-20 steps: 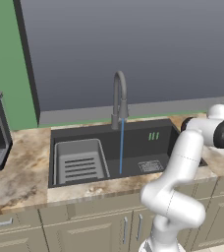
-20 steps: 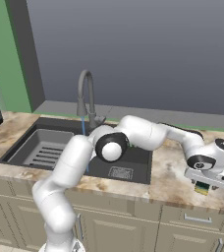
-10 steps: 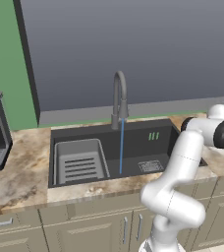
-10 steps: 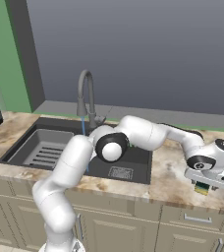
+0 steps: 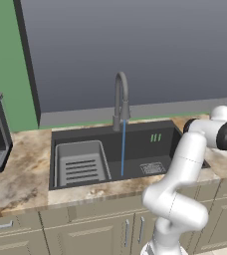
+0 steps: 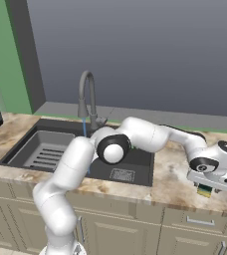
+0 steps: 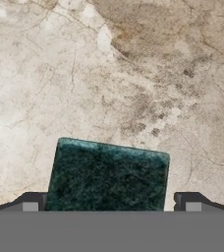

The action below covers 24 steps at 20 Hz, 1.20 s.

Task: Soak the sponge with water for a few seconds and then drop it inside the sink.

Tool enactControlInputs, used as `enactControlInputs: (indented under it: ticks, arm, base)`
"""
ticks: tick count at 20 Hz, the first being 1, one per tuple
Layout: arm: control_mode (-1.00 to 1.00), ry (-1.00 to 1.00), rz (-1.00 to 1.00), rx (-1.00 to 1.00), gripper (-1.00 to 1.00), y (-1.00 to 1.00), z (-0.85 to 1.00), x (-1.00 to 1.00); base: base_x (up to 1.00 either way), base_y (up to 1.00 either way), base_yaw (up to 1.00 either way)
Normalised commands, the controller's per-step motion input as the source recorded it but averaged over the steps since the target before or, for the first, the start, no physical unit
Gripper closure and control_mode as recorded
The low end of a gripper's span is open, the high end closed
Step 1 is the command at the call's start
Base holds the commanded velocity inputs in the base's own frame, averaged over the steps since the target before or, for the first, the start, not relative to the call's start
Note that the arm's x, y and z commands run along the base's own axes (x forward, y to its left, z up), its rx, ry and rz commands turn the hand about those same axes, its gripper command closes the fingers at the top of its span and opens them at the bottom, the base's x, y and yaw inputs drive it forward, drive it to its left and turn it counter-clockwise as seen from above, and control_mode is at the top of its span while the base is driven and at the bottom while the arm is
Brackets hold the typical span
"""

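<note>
One wall of grey backs a marble counter (image 6: 177,174) with the sink (image 5: 150,149) sunk in it, water (image 5: 123,149) running from the faucet (image 5: 120,97). Well right of the basin, the gripper (image 7: 111,204) hangs wide open over the sponge (image 7: 109,174), which lies green side up on the counter, squarely between the fingers (image 7: 30,202), its long axis running finger to finger, not yet held.

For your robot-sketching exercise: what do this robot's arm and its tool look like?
The arm is made of glossy white rounded segments with dark, disc-shaped joint caps. The tool has a white boxy body; its two small finger tips are dark grey and square-ended.
</note>
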Motion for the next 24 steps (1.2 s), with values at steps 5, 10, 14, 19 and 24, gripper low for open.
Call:
enactControlInputs:
  ticks: [5, 10, 14, 19, 24]
  arm:
    - [-1.00, 0.00, 0.00, 0.00, 1.00, 0.01, -0.08, 0.01]
    - [-1.00, 0.00, 0.00, 0.00, 1.00, 0.00, -0.03, 0.00]
    - [-1.00, 0.00, 0.00, 0.00, 1.00, 0.00, 0.00, 0.00]
    - [-1.00, -0.02, 0.00, 0.00, 1.00, 0.06, 0.00, 0.01]
    - [-1.00, -0.05, 0.00, -0.01, 1.00, 0.70, 0.00, 0.04]
  base:
    - [0.00, 0.00, 0.00]
    - [0.00, 0.00, 0.00]
    - [0.00, 0.00, 0.00]
    - [0.00, 0.00, 0.00]
    - [0.00, 0.00, 0.00]
